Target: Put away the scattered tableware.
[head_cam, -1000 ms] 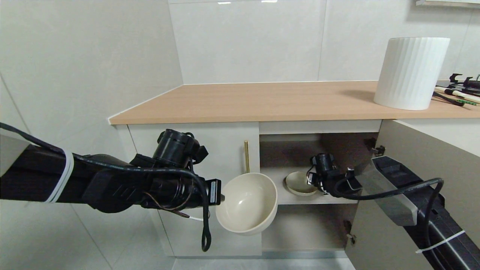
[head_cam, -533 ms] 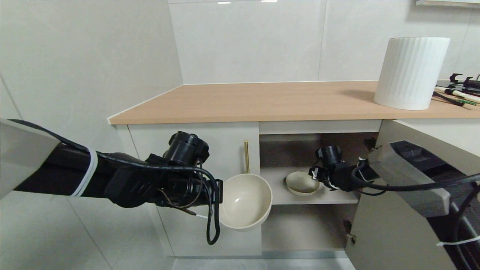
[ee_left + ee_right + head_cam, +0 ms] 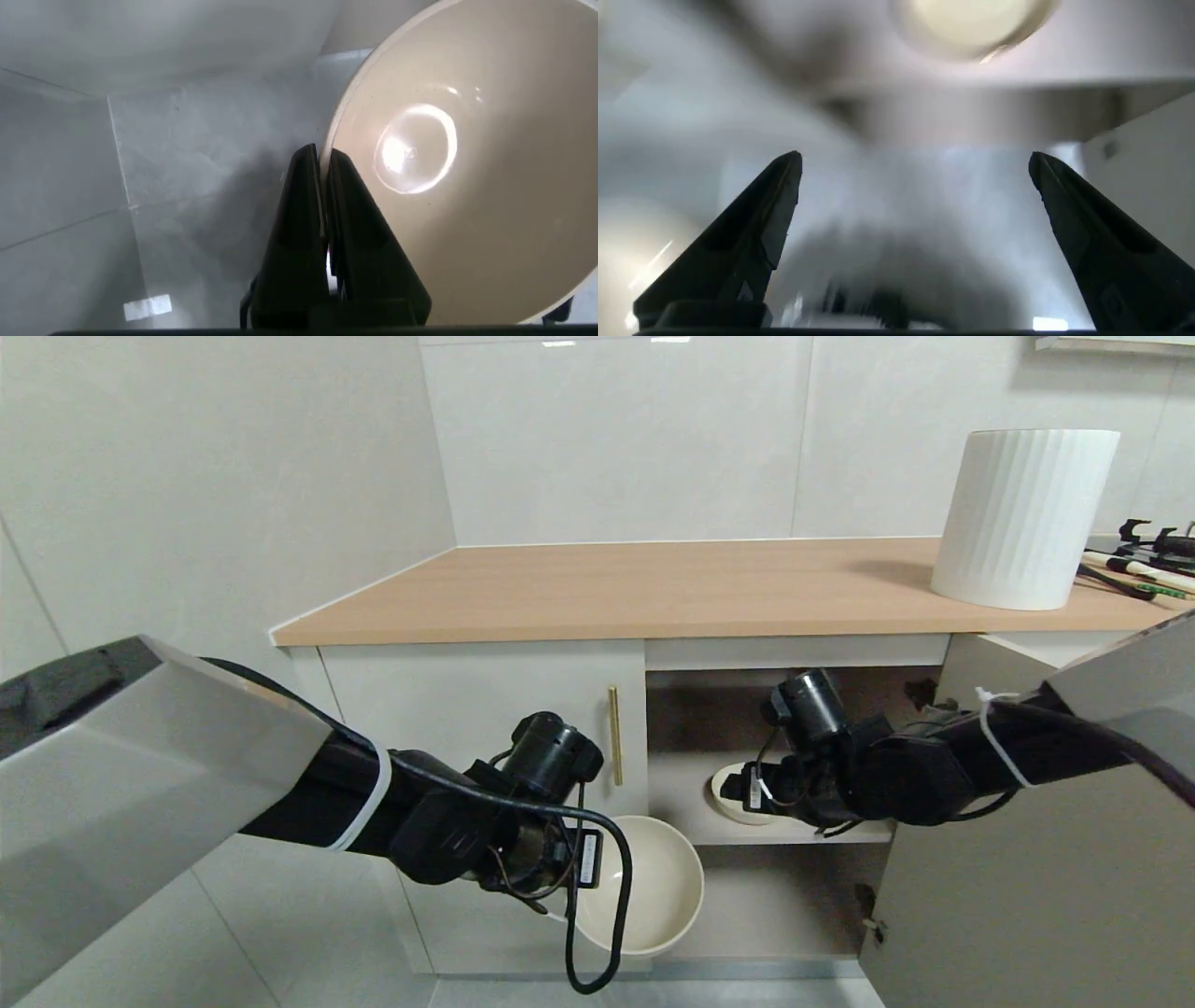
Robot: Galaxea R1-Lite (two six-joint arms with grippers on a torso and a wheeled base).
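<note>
The large cream bowl (image 3: 658, 887) is hanging low before the cabinet (image 3: 794, 651), by the edge of the closed door (image 3: 485, 709); the left gripper (image 3: 323, 154) is pinching its rim, jaws clenched on it; a smaller dish (image 3: 730, 795) is sitting on the shelf (image 3: 812, 831) inside the open compartment; the right gripper (image 3: 915, 177) is hovering just before it, jaws spread wide; a white ribbed container (image 3: 1022, 518) is standing on the counter (image 3: 653, 588) above.

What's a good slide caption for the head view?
Left gripper holds a cream bowl by its rim before the cabinet; the open right gripper is beside a dish on the shelf.
</note>
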